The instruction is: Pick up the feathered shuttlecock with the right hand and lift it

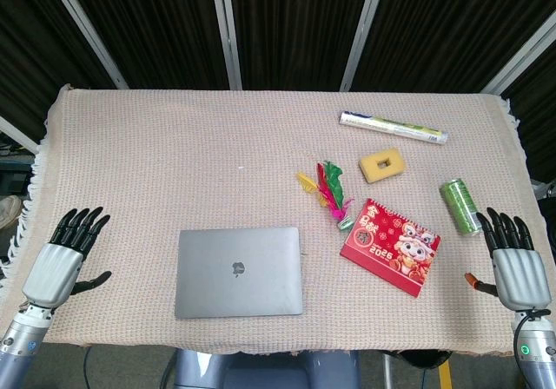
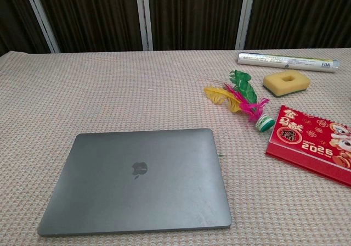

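Note:
The feathered shuttlecock [image 1: 330, 191] lies flat on the cloth near the table's middle right, with pink, green and yellow feathers and a small green and white base [image 2: 264, 123] pointing toward the red calendar. My right hand [image 1: 512, 254] hovers over the table's front right corner, fingers spread and holding nothing, well to the right of the shuttlecock. Over at the front left edge my left hand [image 1: 65, 254] is spread the same way and empty. Neither hand shows in the chest view.
A shut grey laptop [image 1: 239, 272] lies front centre. A red 2026 calendar [image 1: 391, 246] sits just right of the shuttlecock. A green can [image 1: 459, 205], a yellow sponge [image 1: 380, 165] and a foil-wrapped tube [image 1: 393, 128] lie farther right and back.

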